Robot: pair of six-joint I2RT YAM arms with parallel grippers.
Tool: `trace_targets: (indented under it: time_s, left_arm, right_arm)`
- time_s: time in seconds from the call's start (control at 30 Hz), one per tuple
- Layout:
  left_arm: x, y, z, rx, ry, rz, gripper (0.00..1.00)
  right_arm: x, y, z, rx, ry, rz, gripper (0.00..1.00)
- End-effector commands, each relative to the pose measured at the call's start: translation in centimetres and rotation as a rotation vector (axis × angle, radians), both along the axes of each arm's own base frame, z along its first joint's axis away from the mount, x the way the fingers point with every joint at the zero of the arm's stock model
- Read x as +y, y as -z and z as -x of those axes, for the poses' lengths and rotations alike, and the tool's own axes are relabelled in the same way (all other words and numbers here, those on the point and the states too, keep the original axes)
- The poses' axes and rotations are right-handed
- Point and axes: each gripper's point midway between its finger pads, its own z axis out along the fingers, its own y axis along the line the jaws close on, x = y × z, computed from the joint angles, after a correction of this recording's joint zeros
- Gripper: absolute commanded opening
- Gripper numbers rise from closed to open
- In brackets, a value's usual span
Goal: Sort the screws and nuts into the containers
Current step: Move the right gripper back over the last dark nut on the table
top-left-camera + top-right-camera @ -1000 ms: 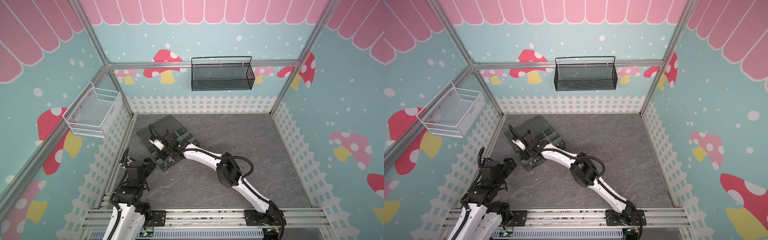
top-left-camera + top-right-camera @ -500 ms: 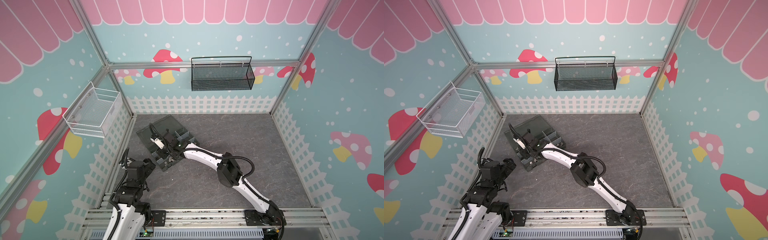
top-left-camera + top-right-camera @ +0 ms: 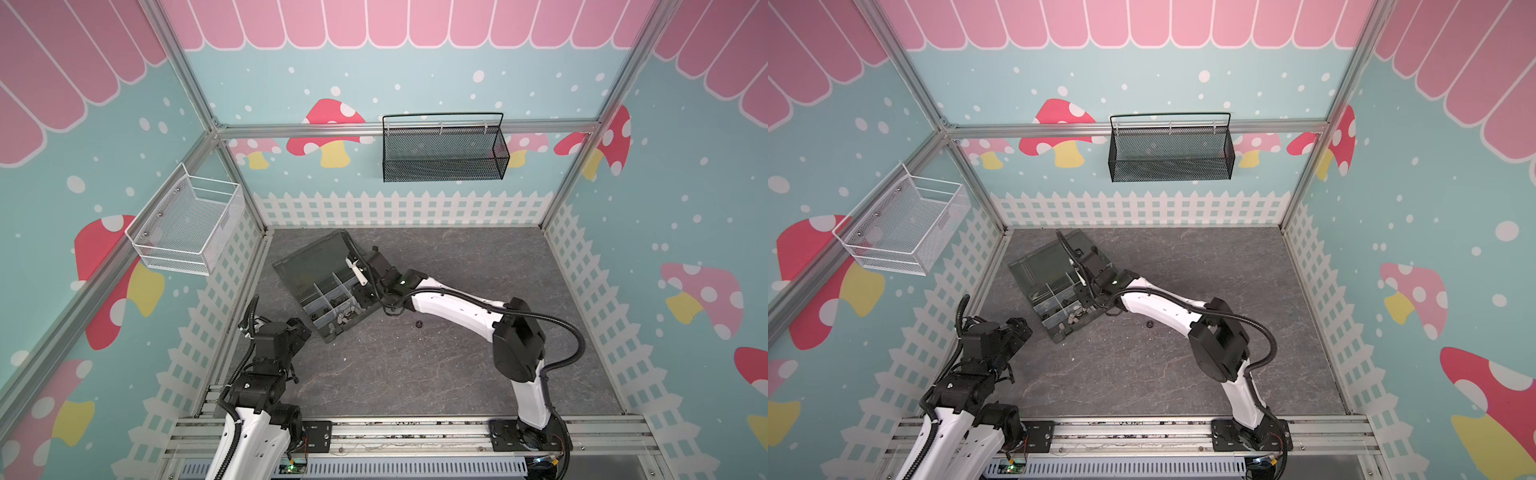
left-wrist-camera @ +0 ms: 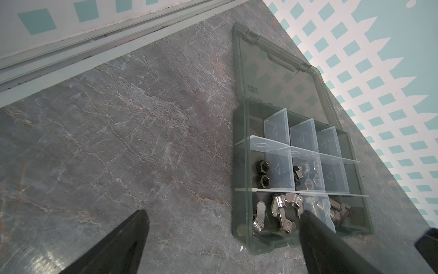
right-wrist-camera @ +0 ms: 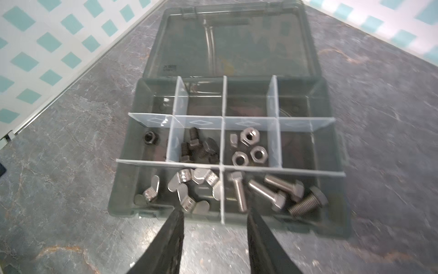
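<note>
My right jaws have backed off the organizer box [image 3: 307,262] and widened. They are now apart and empty, so a drop looks done. My left jaws gape, idle. Its compartments hold black nuts [image 4: 262,166], black screws [image 5: 196,148], silver nuts [image 5: 248,147], wing nuts [image 5: 187,187] and silver screws [image 5: 275,192], each kind apart; the back row is empty. One dark piece [image 3: 419,323], probably a nut, waits on the counter [image 3: 415,374].

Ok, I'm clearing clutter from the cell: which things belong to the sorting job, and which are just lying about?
Job: organizer box, silver bolts, black bolts, silver hex nuts, wing nuts, loose black nut on the table.
Just there: white wire basket, black mesh basket.
</note>
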Motion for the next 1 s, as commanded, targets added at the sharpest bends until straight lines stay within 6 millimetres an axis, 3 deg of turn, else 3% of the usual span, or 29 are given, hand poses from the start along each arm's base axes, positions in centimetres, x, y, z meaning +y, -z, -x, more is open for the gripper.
trace_targets:
  time_s: [0.0, 0.2, 0.4, 0.67, 0.97]
  left_arm:
    - [0.5, -1.0, 0.1, -0.011, -0.019, -0.017, 1.00]
    - [0.5, -1.1, -0.1, -0.013, -0.016, -0.018, 1.00]
    - [0.3, -1.0, -0.2, -0.011, -0.012, -0.011, 1.00]
    - [0.1, -0.7, -0.3, -0.001, -0.004, -0.003, 1.00]
    - [0.0, -0.6, -0.5, 0.007, 0.003, 0.000, 1.00]
  right_arm:
    - [-4.3, 0.5, 0.4, 0.038, 0.113, 0.004, 0.46]
    - [-12.2, 3.2, 2.1, 0.157, 0.260, 0.036, 0.49]
    - [-17.0, 5.0, 3.7, 0.229, 0.338, 0.083, 0.54]
    - [-20.0, 8.4, 5.4, 0.339, 0.366, 0.167, 0.62]
    - [-20.1, 11.0, 6.2, 0.422, 0.331, 0.198, 0.64]
